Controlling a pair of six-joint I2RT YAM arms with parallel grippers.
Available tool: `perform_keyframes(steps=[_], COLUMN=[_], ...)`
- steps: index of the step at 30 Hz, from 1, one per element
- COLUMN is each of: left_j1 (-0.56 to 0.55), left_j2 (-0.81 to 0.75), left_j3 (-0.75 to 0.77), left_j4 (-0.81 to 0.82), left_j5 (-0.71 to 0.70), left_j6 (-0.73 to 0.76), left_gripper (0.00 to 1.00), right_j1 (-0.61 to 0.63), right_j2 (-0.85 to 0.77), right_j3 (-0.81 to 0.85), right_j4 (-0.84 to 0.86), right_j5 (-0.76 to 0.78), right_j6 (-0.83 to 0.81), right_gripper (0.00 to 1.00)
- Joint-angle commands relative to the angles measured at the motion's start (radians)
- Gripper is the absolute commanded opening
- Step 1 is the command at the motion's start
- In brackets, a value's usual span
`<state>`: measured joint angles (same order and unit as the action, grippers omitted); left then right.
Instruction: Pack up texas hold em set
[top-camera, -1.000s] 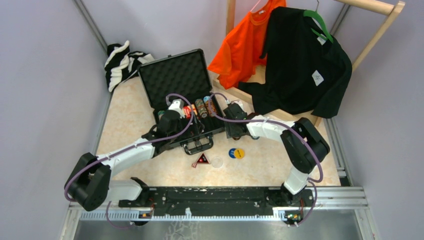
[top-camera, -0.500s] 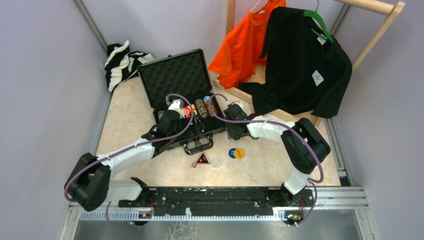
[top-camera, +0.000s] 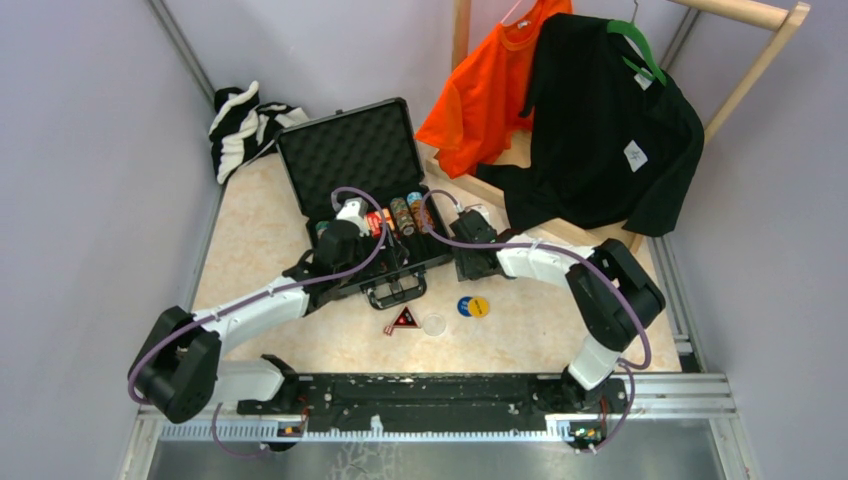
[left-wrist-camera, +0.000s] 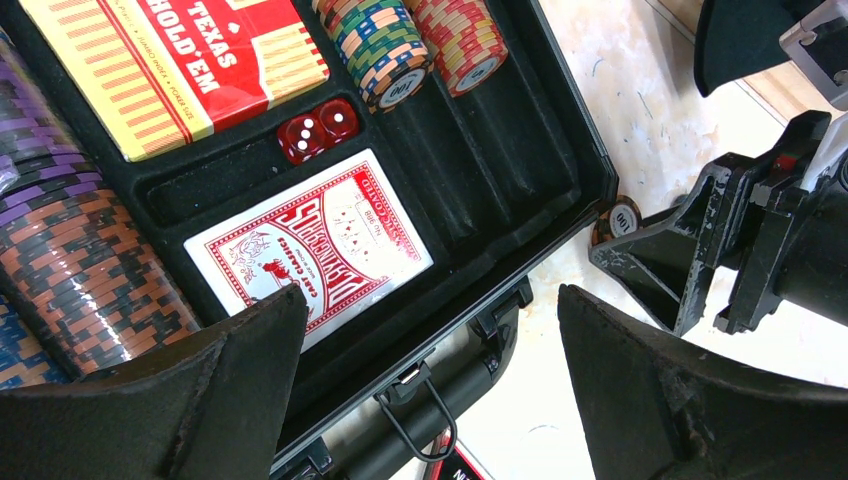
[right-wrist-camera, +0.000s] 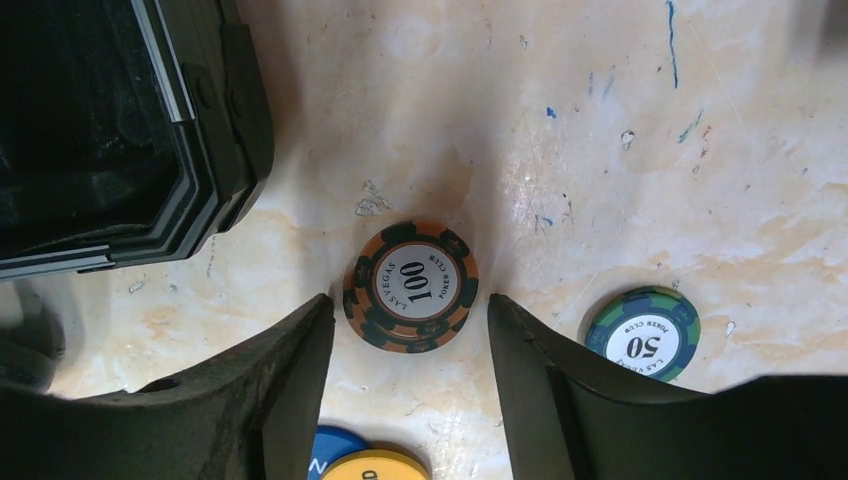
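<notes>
The black briefcase (top-camera: 350, 155) lies open, its tray holding rows of poker chips (left-wrist-camera: 385, 45), a red card deck (left-wrist-camera: 310, 245) and red dice (left-wrist-camera: 320, 125). My left gripper (left-wrist-camera: 430, 310) hangs wide open over the case's front rim (left-wrist-camera: 560, 150), holding nothing. My right gripper (right-wrist-camera: 408, 305) is low on the table just right of the case (right-wrist-camera: 220, 110). It is open, its fingers either side of an orange-black 100 chip stack (right-wrist-camera: 411, 285) with small gaps. A green-blue 50 chip (right-wrist-camera: 642, 333) lies beside its right finger.
On the table in front of the case are a black-red triangle (top-camera: 404, 319), a clear disc (top-camera: 434, 324), a blue disc (top-camera: 465, 306) and a yellow disc (top-camera: 481, 306). A striped cloth (top-camera: 245, 125) lies back left. Orange and black shirts (top-camera: 600, 130) hang on a wooden rack back right.
My right gripper's jaws have narrowed a little around the 100 chip stack. The left arm has not moved.
</notes>
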<state>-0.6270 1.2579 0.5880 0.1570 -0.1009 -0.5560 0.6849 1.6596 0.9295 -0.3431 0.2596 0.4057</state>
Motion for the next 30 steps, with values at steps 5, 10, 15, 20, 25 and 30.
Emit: perform_keyframes(steps=[5, 10, 15, 20, 25, 30], left_j1=[-0.005, -0.005, -0.005, -0.005, -0.005, -0.005], left_j2=[-0.019, -0.015, -0.008, -0.008, -0.008, -0.006], left_j3=[0.01, 0.01, 0.012, 0.013, 0.012, 0.013], left_j4=[0.006, 0.006, 0.009, 0.009, 0.009, 0.009], left_j5=[-0.007, -0.01, -0.004, 0.0, -0.005, -0.006], left_j6=[0.01, 0.011, 0.01, 0.008, 0.01, 0.011], left_gripper=[1.0, 1.0, 1.0, 1.0, 1.0, 1.0], right_j1=[0.005, 0.005, 0.005, 0.005, 0.005, 0.005], right_j2=[-0.015, -0.014, -0.015, -0.035, -0.06, -0.093], right_j3=[0.027, 0.022, 0.019, 0.017, 0.021, 0.025], right_j4=[0.022, 0.026, 0.029, 0.026, 0.013, 0.001], right_j5=[0.002, -0.007, -0.012, -0.01, -0.008, 0.001], right_j6=[-0.016, -0.019, -0.019, -0.014, -0.02, -0.028], right_gripper=[0.6, 0.51, 0.45, 0.4, 0.39, 0.39])
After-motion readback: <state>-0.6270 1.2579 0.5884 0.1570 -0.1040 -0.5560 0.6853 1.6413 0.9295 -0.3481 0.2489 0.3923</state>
